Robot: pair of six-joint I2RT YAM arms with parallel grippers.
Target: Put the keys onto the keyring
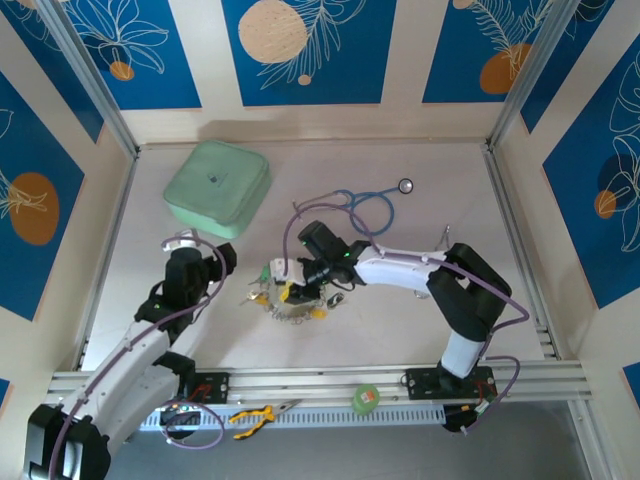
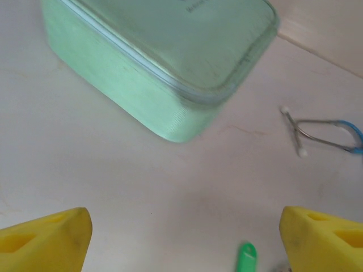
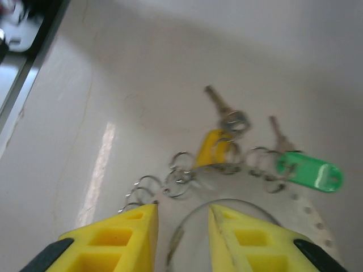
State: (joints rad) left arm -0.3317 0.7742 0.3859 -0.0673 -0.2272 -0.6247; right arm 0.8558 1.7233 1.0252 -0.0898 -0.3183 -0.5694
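Right gripper, jaws narrowly apart, straddles the keyring at mid-table with keys just beyond, left gripper wide open near the box; the right jaws have just closed partway, and opening them comes next.

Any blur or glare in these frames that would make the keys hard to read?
Right wrist: a glare streak lies on the table, the top-left corner is smeared, and the keys are blurred. Left wrist: the green box looks soft, probably motion blur. Top external: even light, sharp, the keys small.
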